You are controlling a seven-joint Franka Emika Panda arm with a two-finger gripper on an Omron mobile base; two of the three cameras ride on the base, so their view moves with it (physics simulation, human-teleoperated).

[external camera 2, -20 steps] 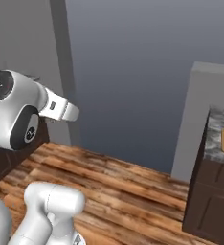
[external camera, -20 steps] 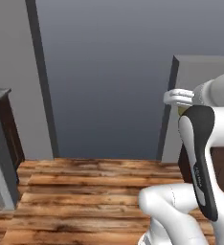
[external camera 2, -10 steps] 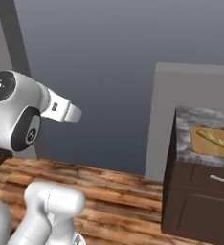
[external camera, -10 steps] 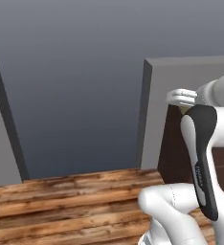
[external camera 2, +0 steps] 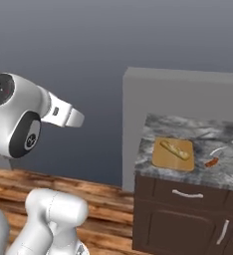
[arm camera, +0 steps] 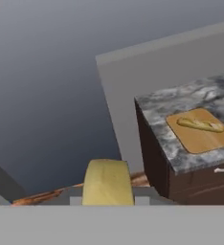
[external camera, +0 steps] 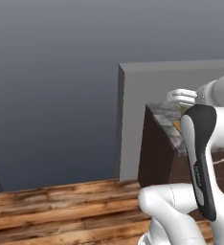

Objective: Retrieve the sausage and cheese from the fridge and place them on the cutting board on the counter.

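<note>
A pale yellow block of cheese [arm camera: 107, 183] sits at the bottom of the hand view with my gripper [arm camera: 107, 194] shut on it. It is held in the air, short of and to the left of the counter [arm camera: 158, 113]. The tan cutting board [arm camera: 206, 140] lies on that marbled top near its front edge, and a pale elongated item [arm camera: 200, 124] rests on it. From the right base view the cutting board [external camera 2: 161, 158] lies near the left end of the counter [external camera 2: 153, 130]. The sausage and the fridge are out of view.
A small orange-red object [external camera 2: 211, 162] lies on the counter right of the board. Dark brown cabinet fronts with a drawer handle [external camera 2: 187, 194] sit below. A grey panel [external camera 2: 188, 92] stands behind and left of the counter. Wooden floor [external camera: 61, 210] stretches in front.
The whole picture has slid left, so the camera has moved with the base. The counter and cutting board have come further into view and closer.
</note>
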